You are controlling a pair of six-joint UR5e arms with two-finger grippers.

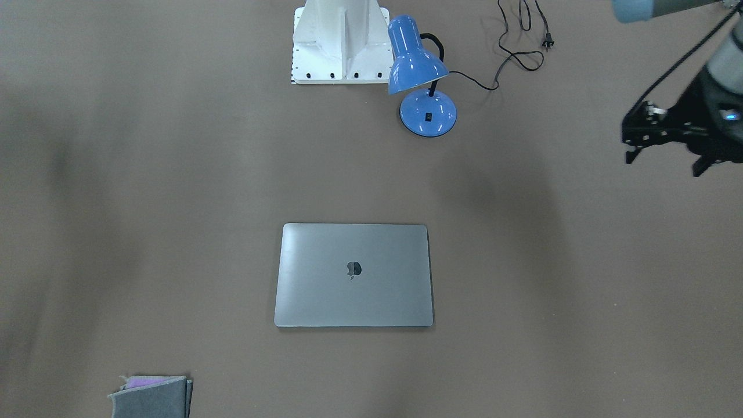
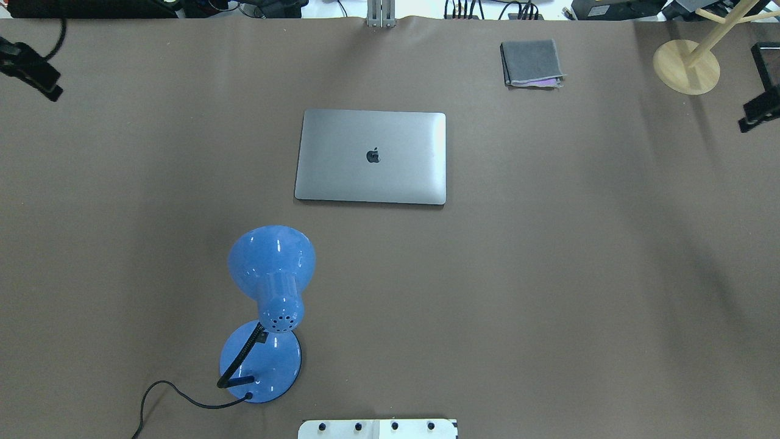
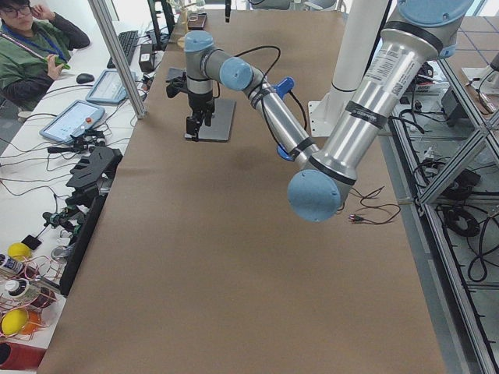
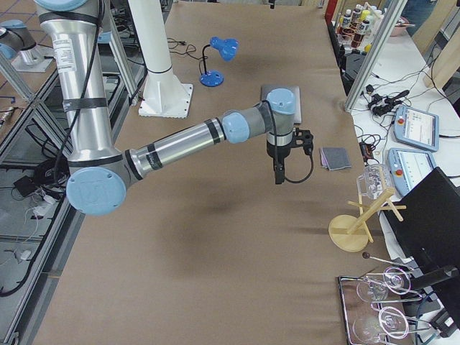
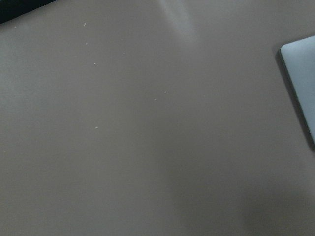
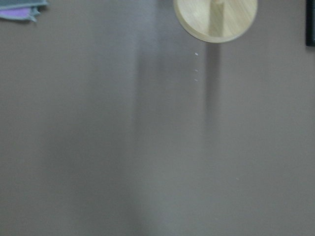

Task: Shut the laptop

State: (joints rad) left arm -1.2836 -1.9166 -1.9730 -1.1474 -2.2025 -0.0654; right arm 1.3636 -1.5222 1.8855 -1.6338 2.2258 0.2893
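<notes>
The laptop [image 1: 354,274] lies mid-frame on the desk [image 1: 174,174], lid down flat (logo up), so nothing seems left to press. The left gripper [image 1: 664,164] hangs clear at the right edge, jaws spread and empty. The right gripper's [image 4: 279,172] jaws are empty too; whether they are open I cannot tell.

Laptop [image 2: 390,177]: slim, grey-silver metal, lid fully down, dark apple logo facing up. Lies flat on the brown worktop [image 2: 548,274], mid-width, edges roughly square to the worktop's.

Brown table [image 2: 548,274], laptop [image 2: 372,157] (lid shut), blue lamp [image 2: 268,317], grey cloth [image 2: 531,62], wooden stand [image 2: 676,70] far rt
</notes>
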